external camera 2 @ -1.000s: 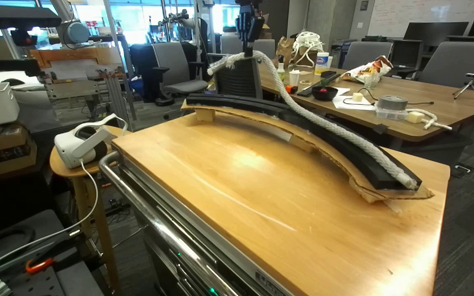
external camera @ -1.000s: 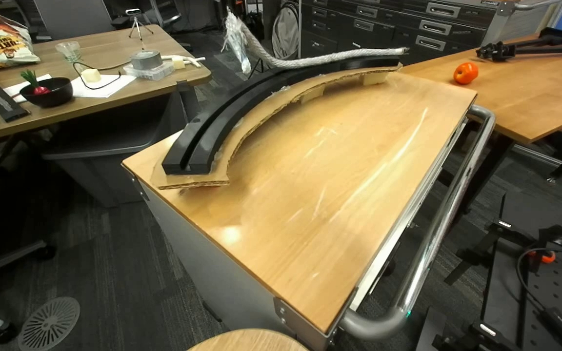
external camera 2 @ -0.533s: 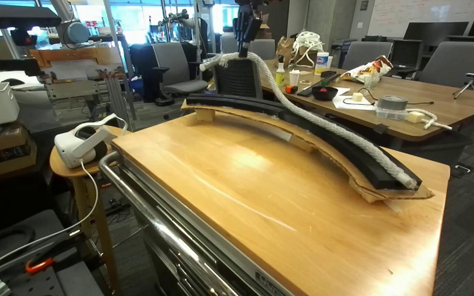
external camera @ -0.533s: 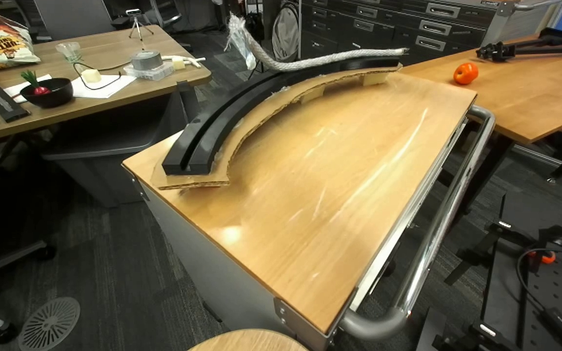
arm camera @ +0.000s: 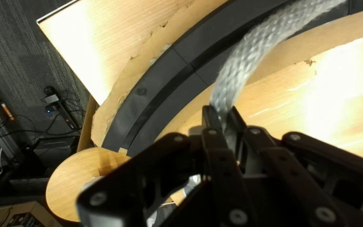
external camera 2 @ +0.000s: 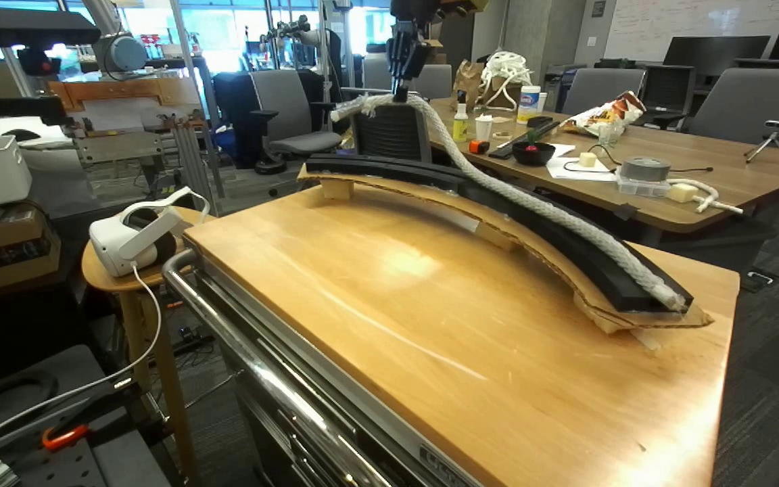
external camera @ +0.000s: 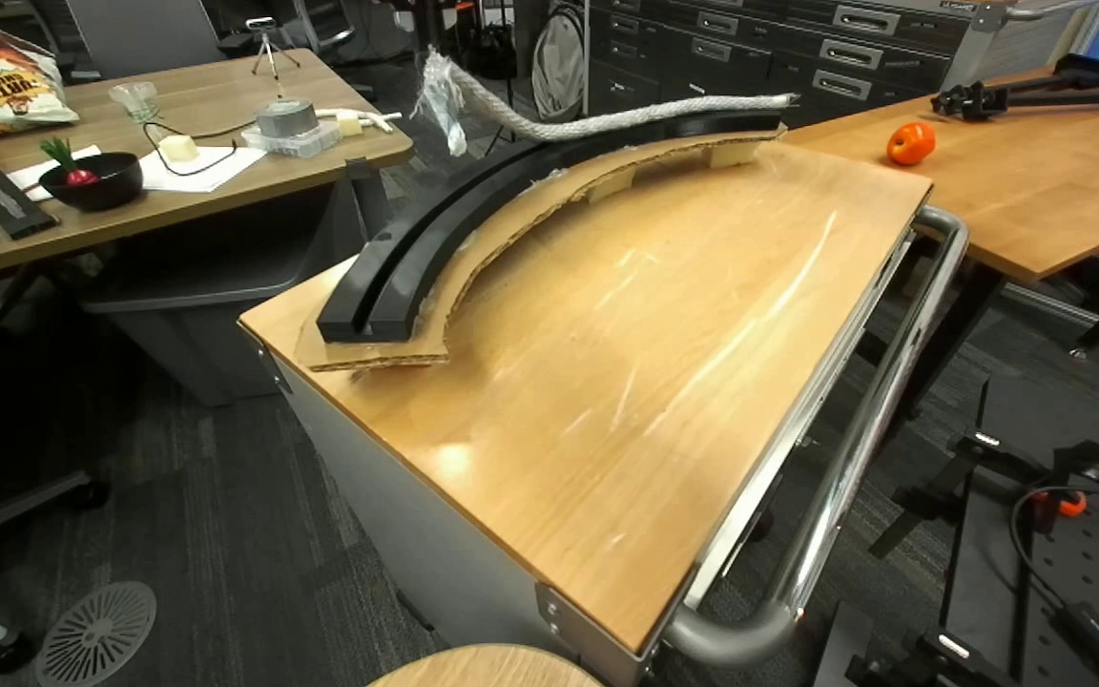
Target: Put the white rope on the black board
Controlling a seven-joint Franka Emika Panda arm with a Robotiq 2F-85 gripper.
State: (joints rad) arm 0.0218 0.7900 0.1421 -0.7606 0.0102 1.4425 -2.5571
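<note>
The white rope (external camera 2: pixel 525 197) lies along the black board (external camera 2: pixel 376 164) at one end and rises from about its middle into the air. My gripper (external camera 2: pixel 400 97) is shut on the rope near its raised end, a short frayed tail sticking out past the fingers. In the wrist view the rope (arm camera: pixel 250 53) runs from between the fingertips (arm camera: pixel 211 118) back toward the curved, grooved board (arm camera: pixel 156 91). Part of the board's groove (external camera: pixel 406 258) shows bare in an exterior view, where the raised frayed rope end (external camera: pixel 440 91) hangs beyond it and my gripper's fingertips show at the top edge.
A cardboard strip (external camera: pixel 530 210) on small blocks carries the board above the wooden cart top (external camera 2: pixel 403 284). The cart's metal rail (external camera 2: pixel 281 379) runs along its edge. A round stool (arm camera: pixel 74 186) stands close by, with a headset (external camera 2: pixel 126 237) on it. Another table (external camera 2: pixel 721 162) holds clutter.
My gripper has shifted slightly left and lower in an exterior view, carrying the raised rope end with it. The part of the rope resting on the board looks unmoved.
</note>
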